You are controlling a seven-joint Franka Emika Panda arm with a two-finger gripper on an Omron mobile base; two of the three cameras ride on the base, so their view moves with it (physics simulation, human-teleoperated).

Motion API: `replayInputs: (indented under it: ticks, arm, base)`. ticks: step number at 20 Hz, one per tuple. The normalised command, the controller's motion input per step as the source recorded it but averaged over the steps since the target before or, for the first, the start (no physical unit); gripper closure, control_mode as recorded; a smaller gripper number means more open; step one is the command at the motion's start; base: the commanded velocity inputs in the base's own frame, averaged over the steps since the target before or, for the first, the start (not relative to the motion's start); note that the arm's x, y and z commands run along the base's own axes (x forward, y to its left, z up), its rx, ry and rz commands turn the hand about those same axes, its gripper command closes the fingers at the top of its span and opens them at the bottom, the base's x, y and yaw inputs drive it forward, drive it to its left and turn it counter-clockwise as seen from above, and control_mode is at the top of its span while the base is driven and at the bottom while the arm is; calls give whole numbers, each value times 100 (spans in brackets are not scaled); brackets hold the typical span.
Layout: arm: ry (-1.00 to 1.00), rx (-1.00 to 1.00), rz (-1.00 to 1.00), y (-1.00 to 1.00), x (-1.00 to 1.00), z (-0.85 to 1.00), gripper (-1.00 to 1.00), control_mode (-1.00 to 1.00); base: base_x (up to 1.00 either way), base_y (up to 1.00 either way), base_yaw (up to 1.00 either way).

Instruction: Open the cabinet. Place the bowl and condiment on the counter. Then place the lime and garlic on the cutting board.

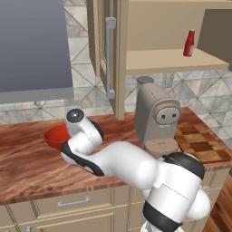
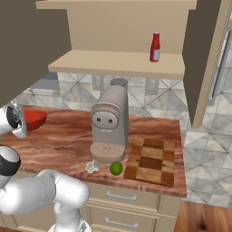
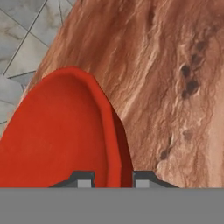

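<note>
My gripper (image 3: 113,179) is shut on the rim of the red bowl (image 3: 61,131), with one fingertip on each side of the rim. The bowl (image 1: 55,135) (image 2: 34,118) is tilted, low over the left part of the counter (image 1: 27,167) near the tiled wall; I cannot tell whether it touches the wood. The cabinet (image 1: 106,50) stands open, and the condiment (image 1: 189,43) (image 2: 155,47) is upright on its shelf. Lime (image 2: 116,168) and garlic (image 2: 93,166) lie side by side at the counter's front edge, just left of the cutting board (image 2: 152,161) (image 1: 201,142).
A beige coffee machine (image 1: 156,115) (image 2: 108,124) stands on the counter between the bowl and the board, under the cabinet shelf. An open cabinet door (image 2: 206,59) juts out at the right. Drawers (image 1: 72,203) run below the counter.
</note>
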Motion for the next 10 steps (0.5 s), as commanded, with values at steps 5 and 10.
replayInputs:
  ticks: [5, 10]
  arm:
    - [3, 0, 0, 5, 14, -19, 100, -100]
    - [1, 0, 0, 4, 10, -19, 100, -100]
  base:
    - [0, 0, 0]
    - [0, 0, 0]
